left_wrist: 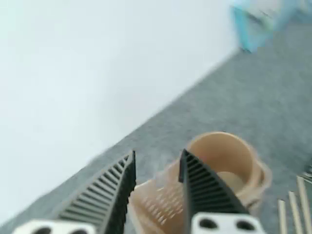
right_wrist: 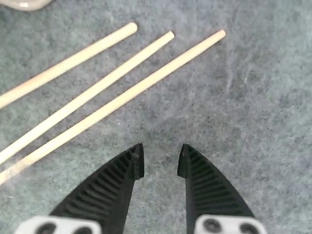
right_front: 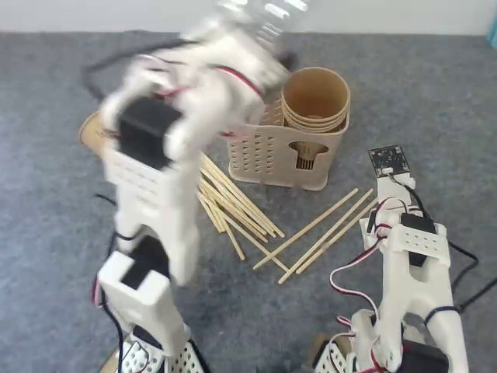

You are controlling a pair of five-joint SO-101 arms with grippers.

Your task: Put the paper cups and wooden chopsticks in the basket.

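Note:
The cream basket stands at the table's middle with stacked paper cups in its right end. Several wooden chopsticks lie in a heap in front of it, and three more chopsticks lie slanted to the right. My left gripper is open and empty, raised in the air, with the basket and cups beyond it. My right gripper is open just above the carpet, a little short of the three chopstick ends. A tan cup rim peeks out behind the left arm.
Grey carpet covers the table. The left arm hides the basket's left side and part of the chopstick heap. The right arm stands at the lower right, with free carpet to the right of the basket.

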